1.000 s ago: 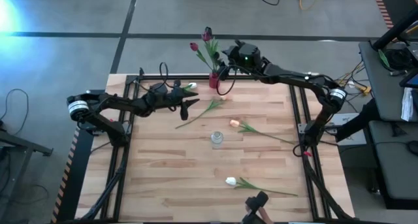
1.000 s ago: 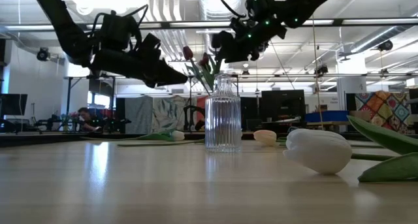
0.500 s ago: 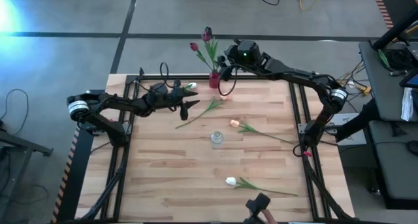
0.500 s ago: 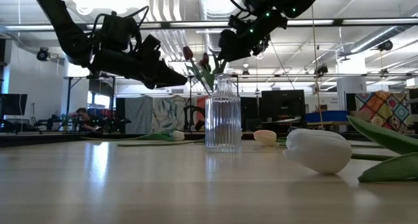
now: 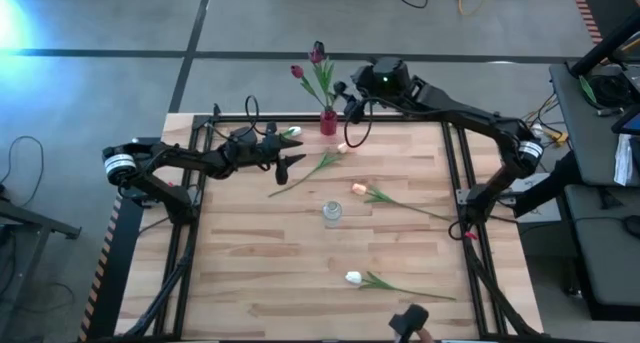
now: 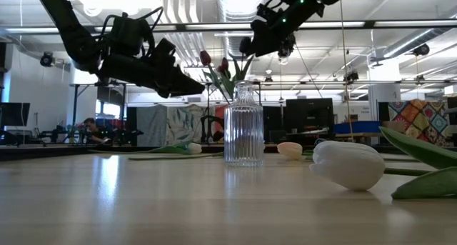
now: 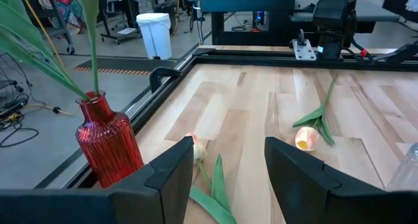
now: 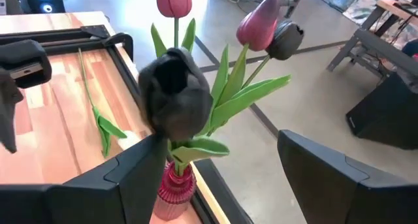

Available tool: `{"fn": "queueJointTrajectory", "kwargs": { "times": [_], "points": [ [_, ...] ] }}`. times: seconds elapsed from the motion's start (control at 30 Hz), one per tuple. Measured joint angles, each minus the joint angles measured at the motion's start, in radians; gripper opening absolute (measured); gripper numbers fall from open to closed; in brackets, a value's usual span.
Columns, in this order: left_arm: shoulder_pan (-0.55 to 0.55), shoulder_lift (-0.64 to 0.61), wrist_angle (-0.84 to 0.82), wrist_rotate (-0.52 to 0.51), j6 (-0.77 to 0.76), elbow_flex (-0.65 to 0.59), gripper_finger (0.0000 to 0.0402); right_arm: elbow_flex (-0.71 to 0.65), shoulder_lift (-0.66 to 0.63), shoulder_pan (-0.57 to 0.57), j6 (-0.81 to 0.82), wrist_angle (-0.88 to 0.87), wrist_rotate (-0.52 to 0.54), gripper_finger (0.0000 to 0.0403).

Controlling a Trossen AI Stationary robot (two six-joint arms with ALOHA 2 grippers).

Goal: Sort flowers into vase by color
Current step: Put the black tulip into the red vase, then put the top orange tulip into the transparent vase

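A red vase (image 5: 328,122) stands at the table's far edge and holds maroon tulips (image 5: 318,54), also seen as tulips (image 8: 175,0) in the right wrist view. My right gripper (image 5: 346,90) hangs open just right of and above those tulips, touching nothing. A clear vase (image 5: 331,213) stands mid-table with nothing in it. On the wood lie a peach tulip (image 5: 320,163), an orange tulip (image 5: 361,189), a white tulip (image 5: 353,277) and another white tulip (image 5: 292,132). My left gripper (image 5: 284,159) hovers open above the table, left of the peach tulip.
A black metal frame (image 5: 452,163) borders the table's sides and far edge. A cable loop (image 5: 352,133) hangs by the red vase. Bare wood lies along the near left part of the table (image 5: 240,273). A dark object (image 5: 408,323) pokes in at the near edge.
My right gripper has risen and drawn back from the red vase toward the table's far right, staying open. The tulips stay upright in the red vase.
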Motion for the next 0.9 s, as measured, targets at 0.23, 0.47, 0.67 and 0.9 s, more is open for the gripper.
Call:
{"fn": "queueJointTrajectory", "kwargs": {
  "times": [0.23,0.47,0.67,0.9],
  "points": [
    [0.001,0.0,-0.026,0.017,0.004,0.0,0.0171,0.0,-0.084,0.019,-0.023,-0.12,0.001,0.0283],
    [-0.001,0.0,-0.024,0.061,0.005,0.0,0.0148,-0.039,-0.188,0.062,-0.036,-0.18,0.001,0.0228],
    [-0.006,0.0,-0.028,0.058,0.005,0.001,0.0118,-0.185,-0.28,0.063,-0.025,-0.121,0.002,0.0142],
    [-0.032,0.015,-0.25,0.017,0.005,0.086,0.0082,-0.482,-0.343,0.066,-0.002,0.152,-0.007,0.0039]
  ]
}}
